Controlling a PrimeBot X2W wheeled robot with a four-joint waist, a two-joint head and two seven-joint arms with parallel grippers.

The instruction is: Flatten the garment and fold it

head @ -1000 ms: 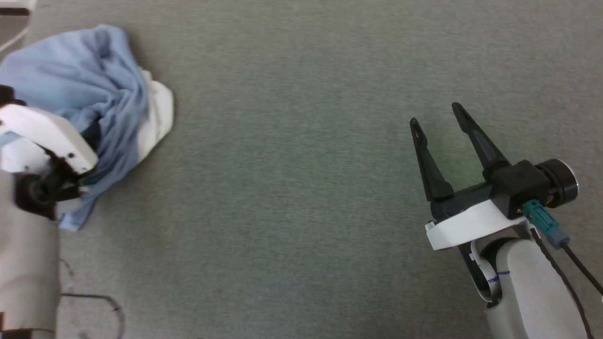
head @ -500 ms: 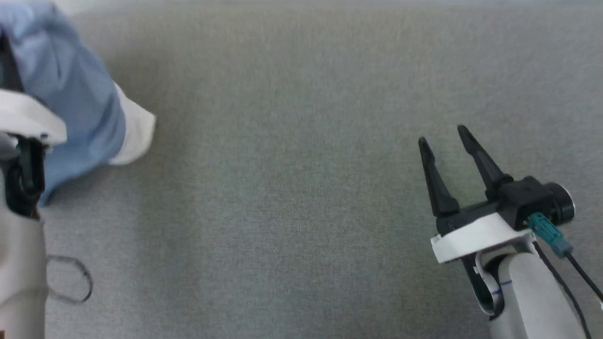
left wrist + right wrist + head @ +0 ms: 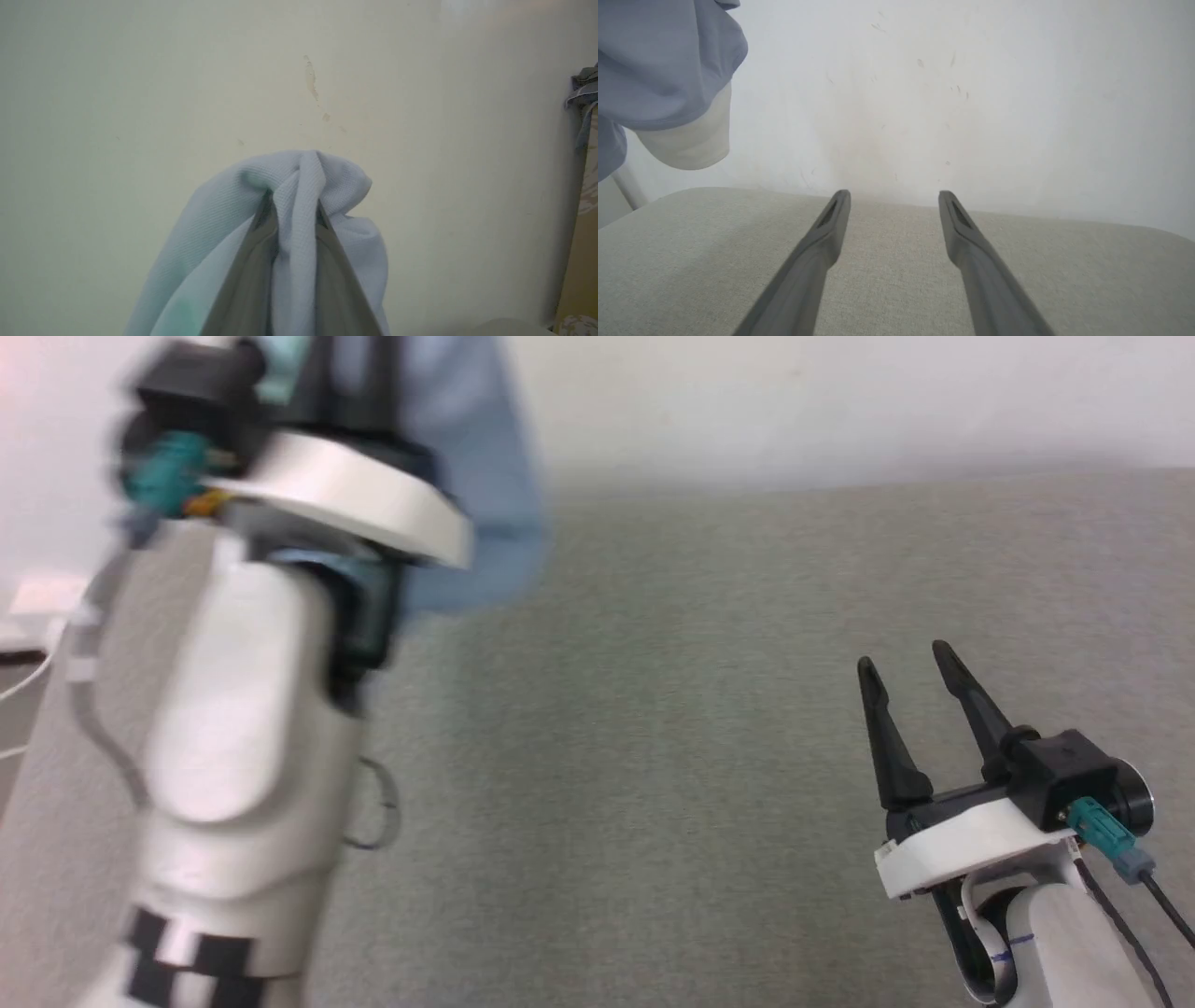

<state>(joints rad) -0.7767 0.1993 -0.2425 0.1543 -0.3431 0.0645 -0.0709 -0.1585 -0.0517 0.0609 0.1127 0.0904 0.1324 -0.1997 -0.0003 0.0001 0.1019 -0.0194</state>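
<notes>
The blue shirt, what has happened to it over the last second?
The left end effector, now shut on the garment, rose and lifted it up from the grey surface where it lay crumpled; it now hangs in front of the wall. The head camera tilted up as well. The right end effector stayed open and empty over the surface.

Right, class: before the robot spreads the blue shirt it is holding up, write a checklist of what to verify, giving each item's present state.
1. Left hand shut on the garment: ok.
2. Right hand open, empty: ok.
3. Garment's visible lower end hangs above the grey surface: ok.
4. Surface ahead of right hand bare: ok.
5. Which part of the garment is pinched: cannot tell.
6. Head view of left arm sharp: not ok, blurred.
</notes>
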